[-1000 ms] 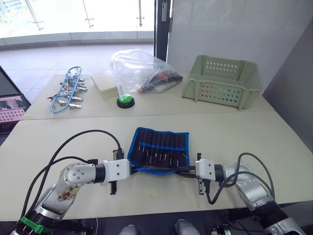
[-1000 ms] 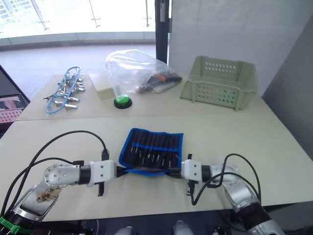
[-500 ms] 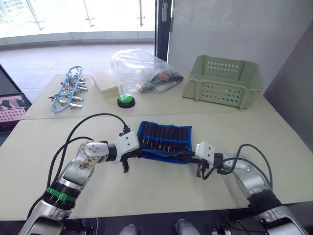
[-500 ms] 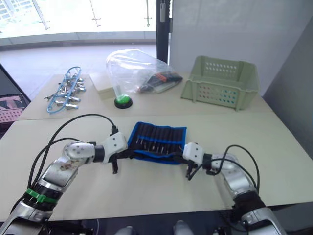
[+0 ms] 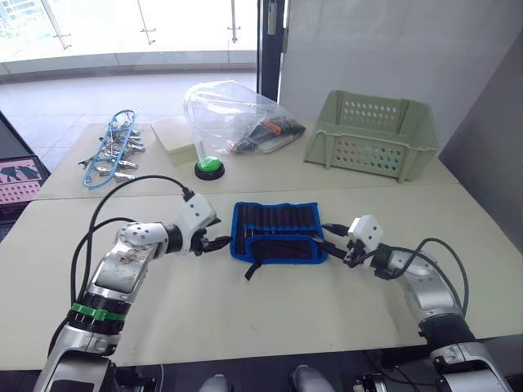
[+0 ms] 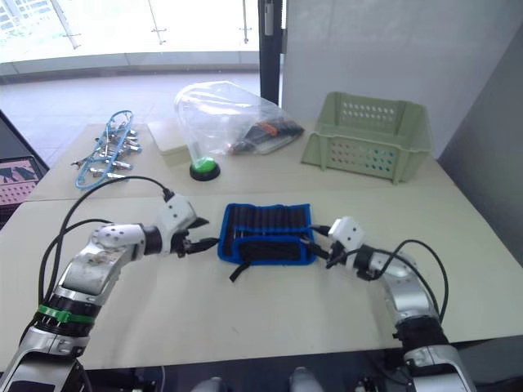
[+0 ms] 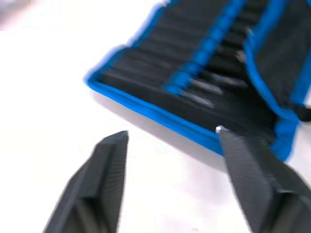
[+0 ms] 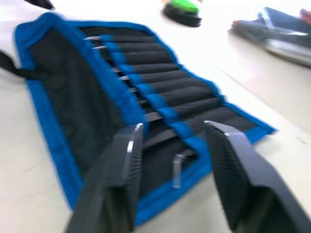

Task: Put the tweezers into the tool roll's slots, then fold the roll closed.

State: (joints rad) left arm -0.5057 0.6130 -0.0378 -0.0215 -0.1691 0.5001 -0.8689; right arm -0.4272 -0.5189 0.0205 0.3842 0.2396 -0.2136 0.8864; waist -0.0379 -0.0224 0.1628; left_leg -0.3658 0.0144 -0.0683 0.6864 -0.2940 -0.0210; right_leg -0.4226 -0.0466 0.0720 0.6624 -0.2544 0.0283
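Observation:
The tool roll [image 5: 278, 233], black with blue edging, lies in the middle of the near table, its near flap folded over the slots [image 8: 146, 63]. Its short black strap [image 5: 253, 268] trails toward me. Metal tips of the tweezers [image 8: 146, 116] poke out of the pockets beside the flap's edge. My left gripper [image 5: 219, 242] hovers just left of the roll, open and empty. In the left wrist view the left gripper [image 7: 172, 133] faces the roll's blue-edged corner. My right gripper [image 5: 331, 237] sits at the roll's right end, open, nothing between its fingers [image 8: 121, 160].
On the far table stand a pale green perforated basket [image 5: 372, 135], a clear plastic bag [image 5: 237, 122], a green button [image 5: 209, 169], a pale flat pad [image 5: 176, 135] and metal clips with blue cord [image 5: 110, 155]. A seam [image 5: 458, 186] divides the two tables.
Both grippers carried the roll's near edge away from me and folded it over the slots, then opened and let go. The roll now lies somewhat less deep.

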